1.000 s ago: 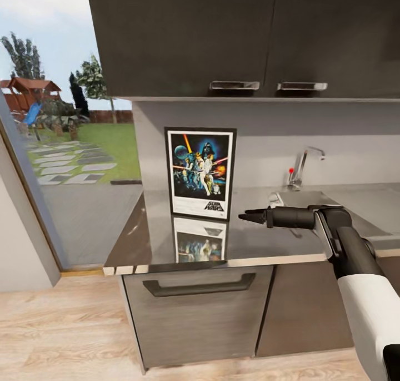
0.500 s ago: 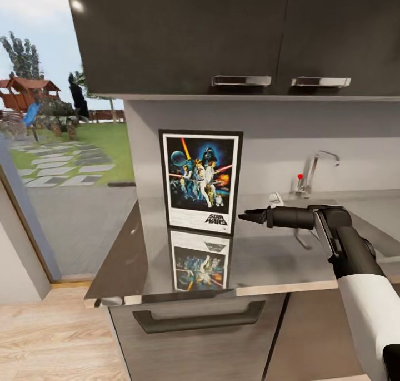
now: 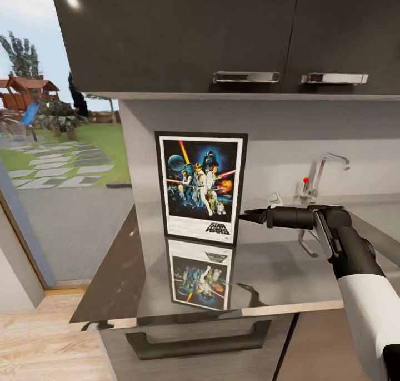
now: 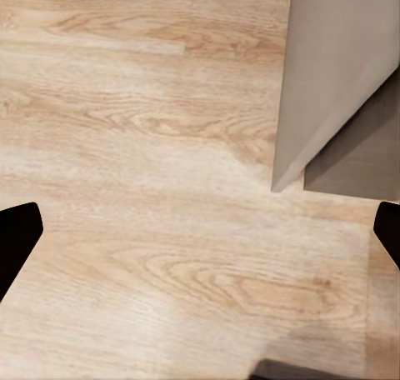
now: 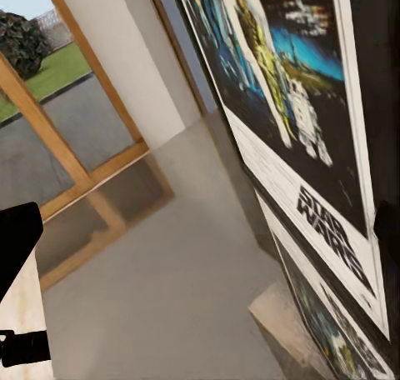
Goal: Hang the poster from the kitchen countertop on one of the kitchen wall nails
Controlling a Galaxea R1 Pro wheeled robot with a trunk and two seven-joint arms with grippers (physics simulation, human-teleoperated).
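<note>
- Daylight from a garden [image 3: 50, 147] with paving stones and a wooden playhouse filled the far left of the head view, seen through a glazed opening beside pale wooden flooring [image 3: 39, 336].
- Next to that, the kitchen countertop [image 3: 122, 281], a glossy dark grey slab, ran rightwards over a dark drawer front with a long bar handle [image 3: 197, 342].
- Dark wall cabinets [image 3: 183, 36] with two metal handles hung above the counter.
- On the counter stood the poster [image 3: 201, 187], upright and leaning back against the pale grey wall, its black frame, white border and "STAR WARS" title plain to read; its reflection lay on the slab just in front of it.
- Just right of the poster's lower right edge was the right gripper [image 3: 253, 216], pointed sideways at the frame; whether its tip touched the frame could not be told.
- From the right wrist camera the poster [image 5: 308, 147] loomed close, with dark fingertips [image 5: 17, 242] at opposite edges of the picture, so the claw was spread apart and held nothing.
- Behind the right arm, a chrome tap [image 3: 319, 175] with a red knob stood by the sink.
- Seen from its own wrist camera, the left gripper [image 4: 200, 230] faced down at wooden floor, fingertips wide apart and empty, beside a grey cabinet corner [image 4: 333, 80].
</note>
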